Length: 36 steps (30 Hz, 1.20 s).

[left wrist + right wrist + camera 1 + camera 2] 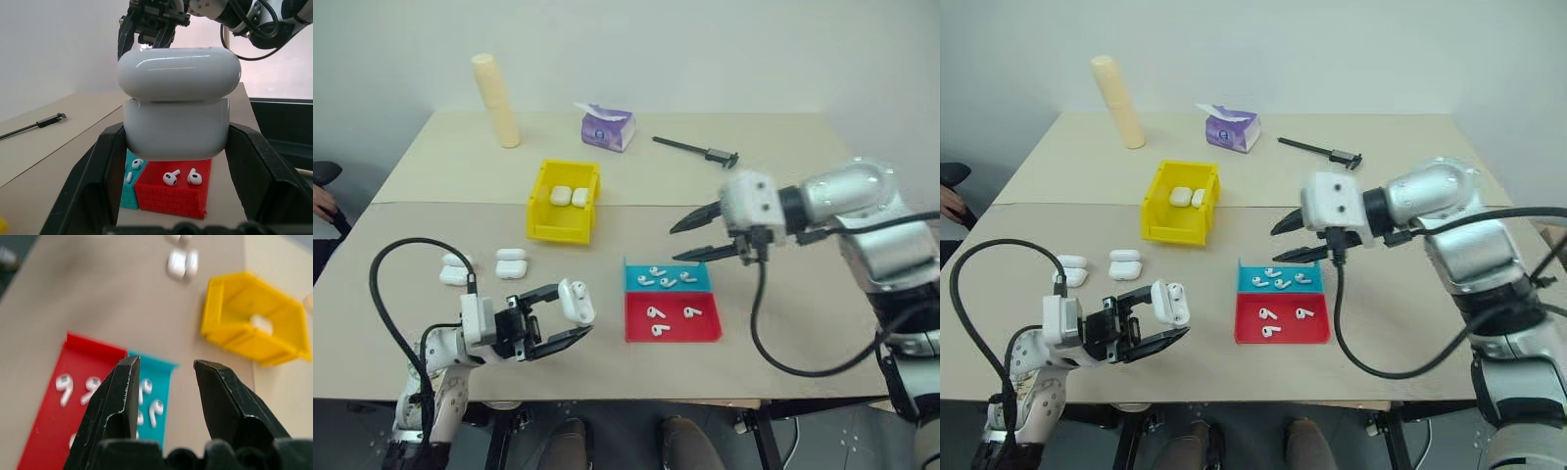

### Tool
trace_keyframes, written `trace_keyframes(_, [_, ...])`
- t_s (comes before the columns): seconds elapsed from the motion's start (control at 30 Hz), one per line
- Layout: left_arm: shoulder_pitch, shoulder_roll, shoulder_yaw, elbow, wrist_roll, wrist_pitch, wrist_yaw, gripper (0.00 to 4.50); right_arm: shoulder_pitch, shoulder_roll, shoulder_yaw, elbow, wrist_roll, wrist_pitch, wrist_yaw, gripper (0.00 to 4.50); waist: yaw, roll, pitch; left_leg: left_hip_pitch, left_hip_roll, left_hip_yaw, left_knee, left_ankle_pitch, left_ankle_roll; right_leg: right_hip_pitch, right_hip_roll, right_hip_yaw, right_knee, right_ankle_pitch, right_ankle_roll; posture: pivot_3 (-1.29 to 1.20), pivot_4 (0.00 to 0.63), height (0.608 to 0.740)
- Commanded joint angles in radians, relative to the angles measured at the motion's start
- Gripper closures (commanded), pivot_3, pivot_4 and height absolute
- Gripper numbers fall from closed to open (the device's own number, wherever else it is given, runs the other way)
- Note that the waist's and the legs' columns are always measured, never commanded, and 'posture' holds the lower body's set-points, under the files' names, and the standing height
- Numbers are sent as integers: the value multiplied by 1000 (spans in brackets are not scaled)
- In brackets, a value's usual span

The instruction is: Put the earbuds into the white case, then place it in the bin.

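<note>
My left gripper (571, 311) is shut on a white case (576, 301), held above the table's front left. In the left wrist view the case (176, 122) sits upright between the black fingers (93, 181), lid on top. Earbuds (666, 279) lie in the blue half of a shallow tray (703, 287). Three more earbuds (656, 313) lie in its red half. My right gripper (675, 243) hangs open and empty just above the tray's far edge, pointing left. The yellow bin (558, 233) stands behind, with two white cases (570, 196) inside.
Two more white cases (455, 269) (511, 262) lie on the table left of the bin. At the back stand a cream cylinder (496, 101), a purple tissue pack (607, 127) and a black tool (695, 149). A person's hand (321, 201) shows at the left edge.
</note>
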Motion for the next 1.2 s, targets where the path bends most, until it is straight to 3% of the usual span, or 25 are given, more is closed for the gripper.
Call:
trace_keyframes(0.03, [16,-15,-9,-10,24,-53,13,1754,-96,16,129,100,-200,-61,61,2310,2,0,0,0,0,1,0,0,0,0,0,0,0,0,0,0,150,740])
trace_keyframes(0.23, [26,-42,-51,-33,67,-63,65,1754,-180,106,252,280,-358,-57,120,2310,5,0,0,-2,0,3,1,0,0,-1,0,-1,0,0,0,0,150,740])
trace_keyframes(0.63, [45,-46,-89,-60,86,-86,104,1754,-188,219,305,466,-534,-125,106,2310,-1,0,0,-1,0,3,0,0,0,-1,0,-1,1,0,0,0,150,740])
trace_keyframes(1.2, [17,-20,-106,-75,83,-61,132,1754,-146,245,282,479,-574,-111,115,2310,1,1,0,-2,0,4,1,0,0,-1,0,-1,1,0,0,0,150,740])
